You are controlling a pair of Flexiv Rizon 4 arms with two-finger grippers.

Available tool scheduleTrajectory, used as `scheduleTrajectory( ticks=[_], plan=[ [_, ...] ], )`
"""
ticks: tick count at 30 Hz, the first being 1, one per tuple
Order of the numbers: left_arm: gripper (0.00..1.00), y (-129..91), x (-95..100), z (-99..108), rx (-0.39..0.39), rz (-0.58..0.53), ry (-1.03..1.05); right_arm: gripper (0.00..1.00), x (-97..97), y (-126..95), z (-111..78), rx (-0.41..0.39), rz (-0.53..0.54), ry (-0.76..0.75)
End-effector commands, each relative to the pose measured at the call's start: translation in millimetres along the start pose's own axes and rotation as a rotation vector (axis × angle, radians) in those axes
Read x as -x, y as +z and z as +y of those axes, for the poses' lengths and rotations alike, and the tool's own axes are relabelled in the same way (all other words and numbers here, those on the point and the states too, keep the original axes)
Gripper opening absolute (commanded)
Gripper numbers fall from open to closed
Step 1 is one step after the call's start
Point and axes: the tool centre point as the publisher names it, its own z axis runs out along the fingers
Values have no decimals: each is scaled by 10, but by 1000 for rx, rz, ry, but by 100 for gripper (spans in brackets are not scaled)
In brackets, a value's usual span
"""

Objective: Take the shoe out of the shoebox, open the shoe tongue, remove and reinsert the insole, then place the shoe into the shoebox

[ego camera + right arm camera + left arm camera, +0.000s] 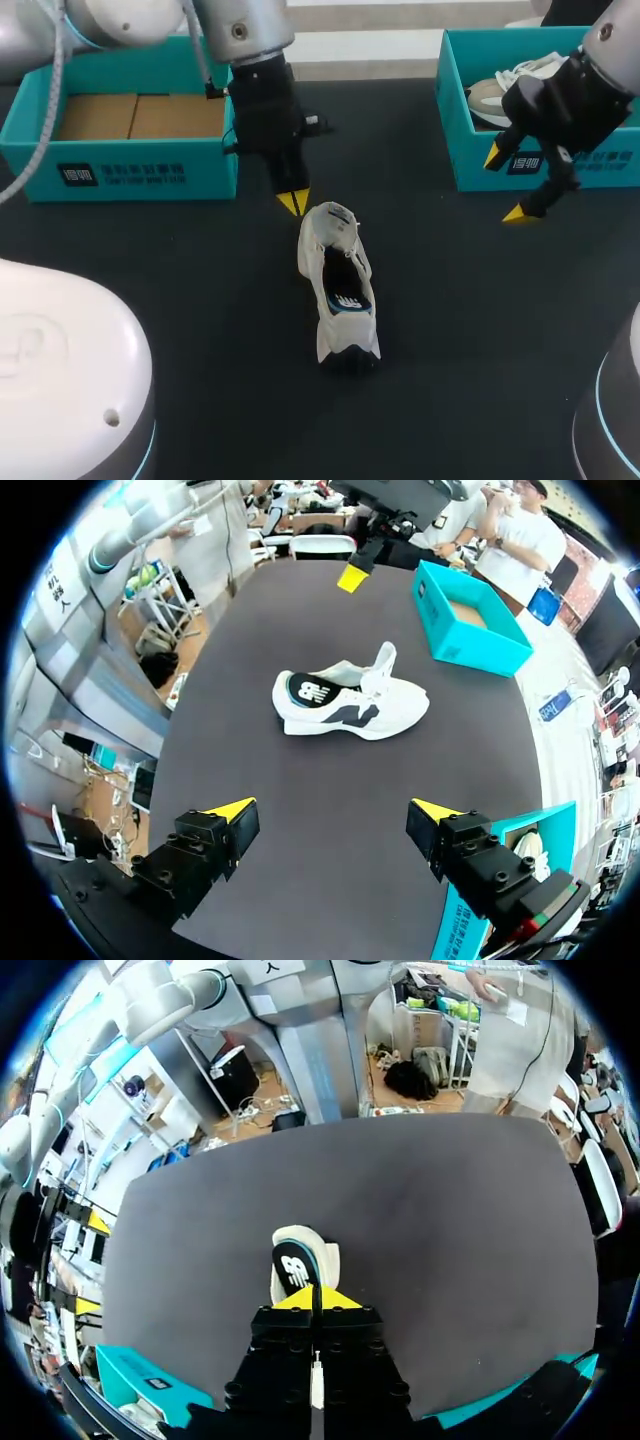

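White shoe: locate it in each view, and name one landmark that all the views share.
Head view: the shoe lies in the middle, right next to the left claw.
Left wrist view: the shoe is directly ahead of the left claw's closed tips, partly hidden by them.
Right wrist view: the shoe is ahead of the open right claw.
Shared landmark: the left claw's yellow tips.

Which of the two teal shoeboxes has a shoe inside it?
The teal cardboard shoebox on the robot's right: a pale sneaker lies in it. The left teal shoebox shows only its bare brown floor.
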Motion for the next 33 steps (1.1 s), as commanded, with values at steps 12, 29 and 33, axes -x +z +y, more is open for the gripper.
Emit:
scheduleTrajectory(
  ticks=[12, 29, 33],
  plan=[
    [0, 99, 63, -6, -2, 130, 0, 100, 0, 5, -7, -1, 0, 0],
    [0, 917, 174, -14, 94, 105, -93, 100, 0, 5, -7, -1, 0, 0],
    [0, 1107, 179, 69, 117, 116, -133, 100, 0, 5, -7, -1, 0, 0]
  ],
)
